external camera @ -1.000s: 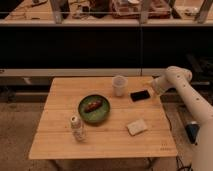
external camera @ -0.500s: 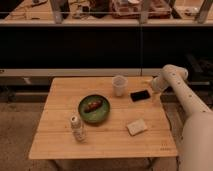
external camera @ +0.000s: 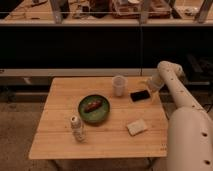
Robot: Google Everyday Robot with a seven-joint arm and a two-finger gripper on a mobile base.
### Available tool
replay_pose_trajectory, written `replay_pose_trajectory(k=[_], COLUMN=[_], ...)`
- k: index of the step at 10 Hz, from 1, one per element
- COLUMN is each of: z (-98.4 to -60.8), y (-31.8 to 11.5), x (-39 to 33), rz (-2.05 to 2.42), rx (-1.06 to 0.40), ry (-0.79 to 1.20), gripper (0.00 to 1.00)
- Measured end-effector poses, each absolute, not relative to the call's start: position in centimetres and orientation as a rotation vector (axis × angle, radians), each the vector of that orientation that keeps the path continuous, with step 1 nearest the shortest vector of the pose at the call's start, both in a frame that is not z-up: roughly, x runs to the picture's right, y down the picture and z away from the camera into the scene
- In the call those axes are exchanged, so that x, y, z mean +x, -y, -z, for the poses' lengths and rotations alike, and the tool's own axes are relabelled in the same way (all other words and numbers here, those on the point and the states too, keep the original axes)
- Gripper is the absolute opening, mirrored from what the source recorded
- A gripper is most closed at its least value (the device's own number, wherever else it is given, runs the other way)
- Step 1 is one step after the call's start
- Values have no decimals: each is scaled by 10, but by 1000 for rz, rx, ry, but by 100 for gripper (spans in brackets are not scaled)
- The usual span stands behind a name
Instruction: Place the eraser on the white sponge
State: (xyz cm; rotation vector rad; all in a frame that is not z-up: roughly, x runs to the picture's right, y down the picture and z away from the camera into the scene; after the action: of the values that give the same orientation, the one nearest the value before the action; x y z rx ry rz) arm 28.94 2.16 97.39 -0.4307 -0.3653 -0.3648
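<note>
The eraser (external camera: 140, 95) is a flat black block lying on the wooden table (external camera: 60, 140), right of the translucent cup. The white sponge (external camera: 136, 127) is a cream pad lying nearer the front right of the table, apart from the eraser. My gripper (external camera: 151, 86) is at the end of the white arm, at the table's right edge, just up and right of the eraser and close to its right end.
A translucent white cup (external camera: 118, 85) stands just left of the eraser. A green bowl (external camera: 93, 109) with a brown item sits mid-table. A small bottle (external camera: 76, 128) stands front left. My white arm (external camera: 187, 130) fills the right side.
The arm has leaned in further over the right side, and the gripper has shifted slightly toward the eraser. The objects on the table have not moved.
</note>
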Motion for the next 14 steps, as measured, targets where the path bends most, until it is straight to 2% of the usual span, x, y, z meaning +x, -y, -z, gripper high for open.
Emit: replay_pose_trajectory(k=[1,2,5,9,10,14], z=[-978,-982,-991,-995,-993,-960], y=[-24,-26,-29,-35,-36,-31], x=[290,290,289,290,290,302], rz=[367,371,374,373,375,426], rx=[-444,-456,-483,-509,-514,-521], ry=[366,366,372,385,393,414], gripper=[80,75,43,6,1,0])
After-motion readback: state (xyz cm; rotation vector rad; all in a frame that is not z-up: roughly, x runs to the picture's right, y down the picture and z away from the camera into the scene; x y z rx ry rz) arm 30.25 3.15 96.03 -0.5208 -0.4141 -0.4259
